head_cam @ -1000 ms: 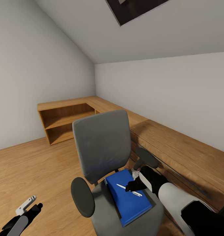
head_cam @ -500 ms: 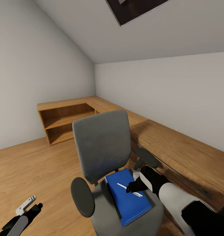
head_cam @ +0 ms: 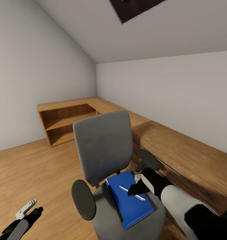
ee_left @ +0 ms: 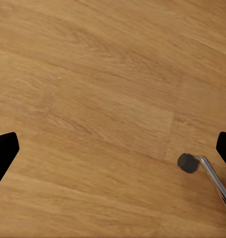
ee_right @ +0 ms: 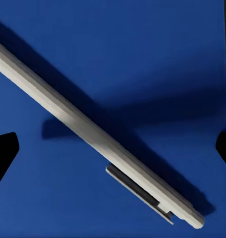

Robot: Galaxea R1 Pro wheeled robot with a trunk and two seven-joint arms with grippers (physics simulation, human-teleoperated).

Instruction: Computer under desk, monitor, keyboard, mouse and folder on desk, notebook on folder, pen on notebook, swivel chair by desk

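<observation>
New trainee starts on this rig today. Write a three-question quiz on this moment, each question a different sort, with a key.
1. True or false: the pen lies on the folder.
2. Multiple choice: the folder rests on A) the floor, B) the seat of the swivel chair, C) the wooden shelf unit.
3. Fill in: the right wrist view shows the right gripper with its fingers wide apart on either side of the ____.

Key
1. True. The white pen lies diagonally across the blue folder.
2. B.
3. Pen. The dark fingertips sit at the picture's two edges, not closed on it.
</observation>
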